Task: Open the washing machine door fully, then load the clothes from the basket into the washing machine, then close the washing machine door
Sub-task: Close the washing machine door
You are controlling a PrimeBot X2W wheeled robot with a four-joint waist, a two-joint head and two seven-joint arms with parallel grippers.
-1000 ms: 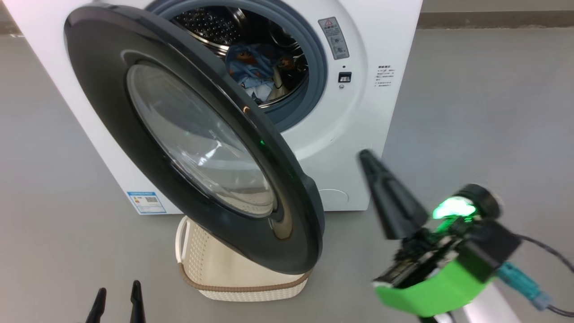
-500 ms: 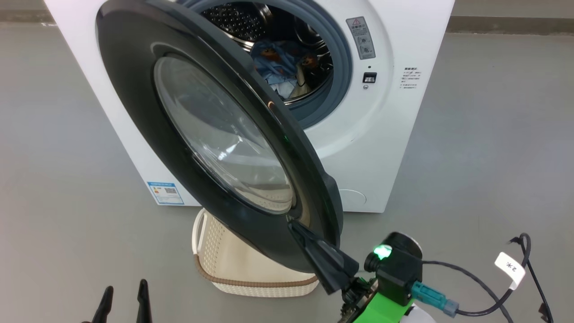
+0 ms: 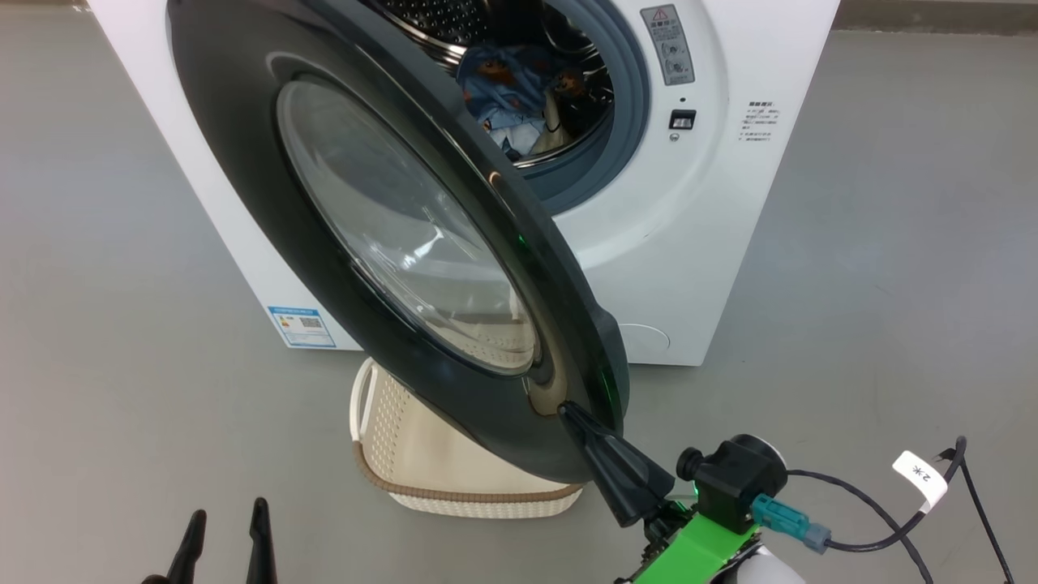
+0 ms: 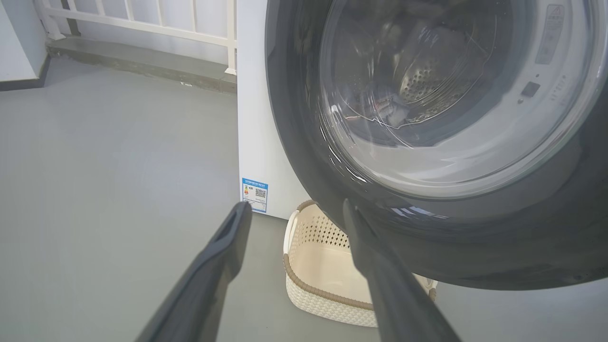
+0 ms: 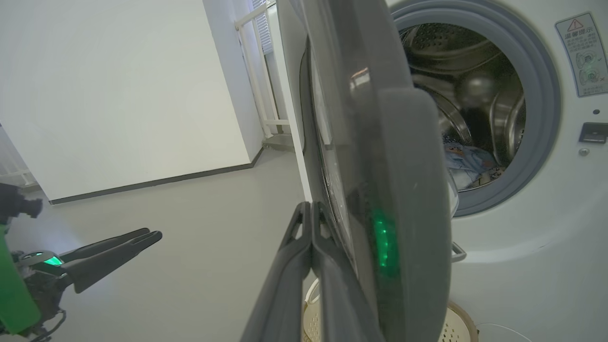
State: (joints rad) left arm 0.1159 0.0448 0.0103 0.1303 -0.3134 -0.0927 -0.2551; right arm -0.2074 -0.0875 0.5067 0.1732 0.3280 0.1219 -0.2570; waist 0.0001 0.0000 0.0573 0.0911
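Note:
The white washing machine (image 3: 689, 227) stands ahead with its door (image 3: 243, 162) swung partly out towards me, black rim and glass bowl facing left. Light blue printed clothes (image 3: 511, 81) lie in the steel drum, also seen as clothes (image 5: 468, 164) past the door (image 5: 403, 166) edge. The cream basket (image 3: 438, 487) sits on the floor under the door; the part of its inside that I see holds nothing. My right gripper (image 3: 568, 411) is shut, its tip (image 5: 311, 206) against the door's outer face near the free edge. My left gripper (image 3: 229, 511) hangs open at lower left, clear of the basket (image 4: 323, 266).
Grey floor lies all around the machine. A white railing (image 4: 142, 23) and a ledge stand behind it on the left, and a white wall (image 5: 118, 95) beyond. A black cable with a white tag (image 3: 920, 478) trails from my right wrist.
My right gripper has swung left from beside the machine's front to the door's lower outer face, still shut. The head view has shifted. The left gripper keeps its place.

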